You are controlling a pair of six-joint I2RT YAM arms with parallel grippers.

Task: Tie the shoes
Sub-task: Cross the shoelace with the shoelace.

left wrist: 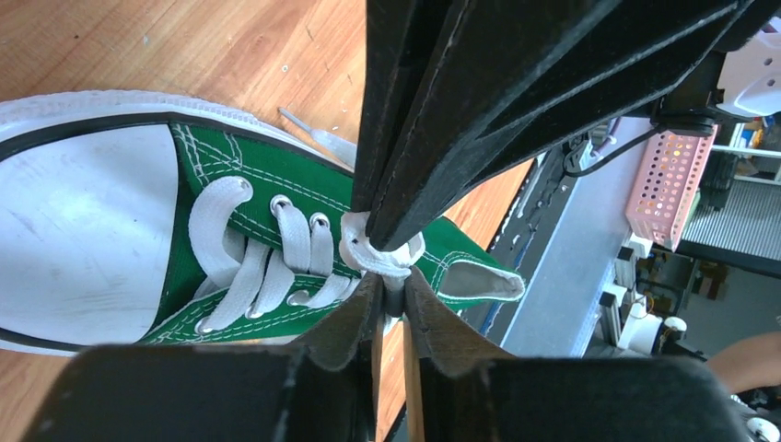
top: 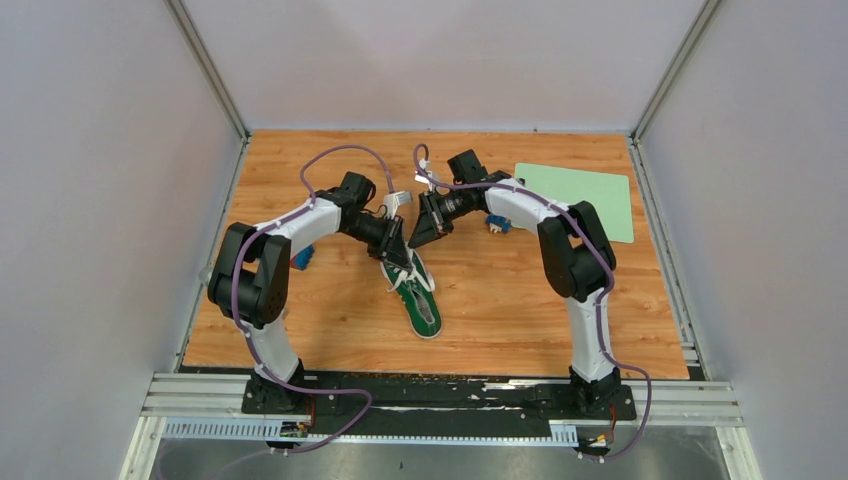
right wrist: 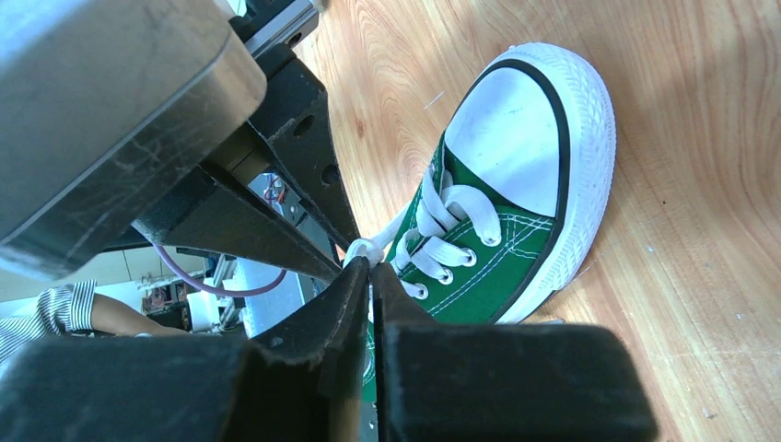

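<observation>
Sneaker (top: 424, 308), L arm (top: 290, 226) over laces (left wrist: 219, 230), mat (top: 582, 200) rt

Left hand (left wrist: 392, 287) and right hand (right wrist: 371, 269) crowd together over the laces (left wrist: 221, 216).

Black-and-white arms (top: 288, 222); purple cables (top: 345, 148)

One shoe (top: 418, 295), one lace (left wrist: 235, 267) in it, one table (top: 520, 320). Two arms out there: left arm (top: 262, 262), right arm (top: 575, 250). One green mat (top: 585, 195). And two blue bits: left bit (top: 303, 257), right bit (top: 498, 225).
</observation>
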